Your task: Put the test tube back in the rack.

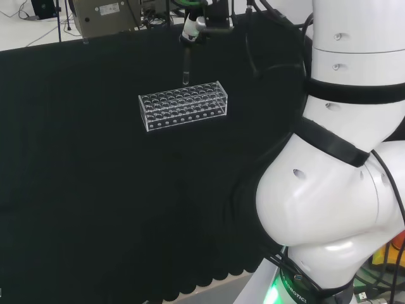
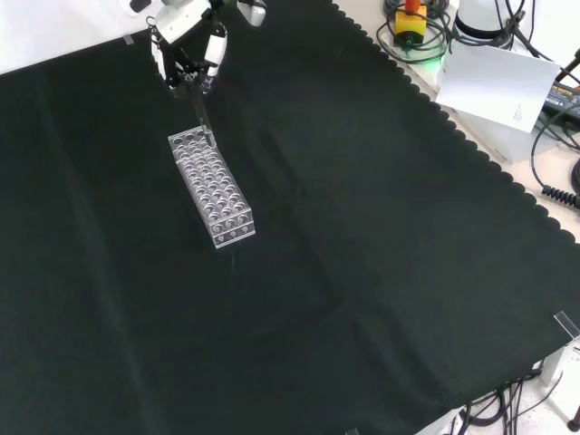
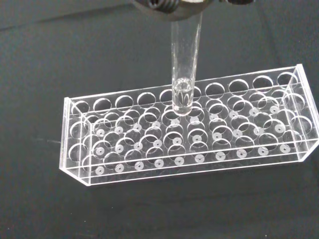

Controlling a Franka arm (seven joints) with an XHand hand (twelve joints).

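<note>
My robot hand [image 2: 186, 45] pinches the test tube [image 3: 184, 64] upright. Wrist view shows me its tip over a hole of the clear rack [image 3: 189, 129]; front view doesn't

Hardly any legible text, numbers or brand names anywhere. Pale label on the grey equipment box [image 1: 106, 14] at the far edge of the bench in the head view, print too small to read. Small dark mark on the white card [image 2: 497, 83] at the upper right of the front view, not decipherable. Faint lettering on the dark ring around the arm's base [image 1: 297, 288] at the bottom of the head view, readable in part, as "…BOTICS". Clear test tube rack [image 3: 189, 134] in the wrist view plain and unmarked.
</note>
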